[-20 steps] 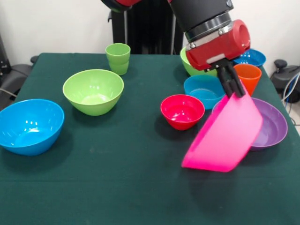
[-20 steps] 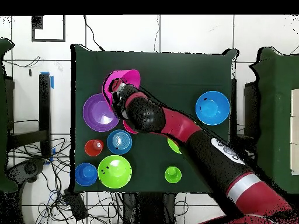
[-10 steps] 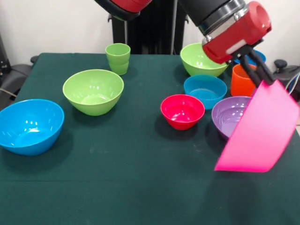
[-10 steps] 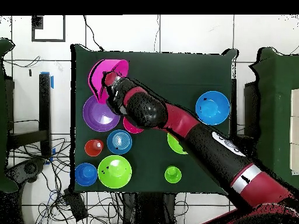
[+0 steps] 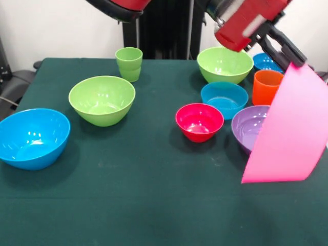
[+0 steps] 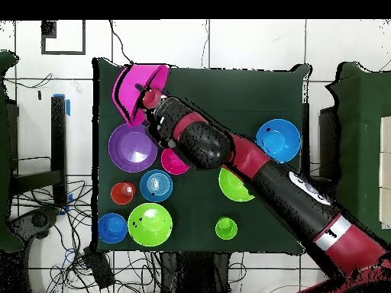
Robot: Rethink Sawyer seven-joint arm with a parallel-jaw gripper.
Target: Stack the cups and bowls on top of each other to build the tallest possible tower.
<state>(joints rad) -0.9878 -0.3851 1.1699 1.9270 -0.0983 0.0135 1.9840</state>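
Gripping the rim of the big pink bowl (image 5: 289, 133), the hand (image 5: 293, 60) sits high at the right of the front view, its dark fingers pinched on the bowl's upper edge so that the bowl hangs tilted steeply, almost on edge, clear of the tabletop (image 5: 154, 205). Behind its lower part lies the purple bowl (image 5: 249, 125), partly hidden, with the orange cup (image 5: 267, 86), a blue bowl (image 5: 224, 98) and the red-pink bowl (image 5: 199, 121) close by; a lime bowl (image 5: 102, 99), the green cup (image 5: 129, 63) and another blue bowl (image 5: 32, 137) stand well apart to the left. From overhead, the pink bowl (image 6: 137, 88) hangs near a far corner of the tabletop (image 6: 229, 91), just beyond the purple bowl (image 6: 131, 147), with the hand (image 6: 147, 98) at its rim. The hold looks thin for so wide a bowl: I judge that a quick swing could make it pivot or slip from the pinch. So near the edge, a drop might send it off the tabletop. Lowering it while tilted could also clip the purple bowl or the orange cup and scatter them.
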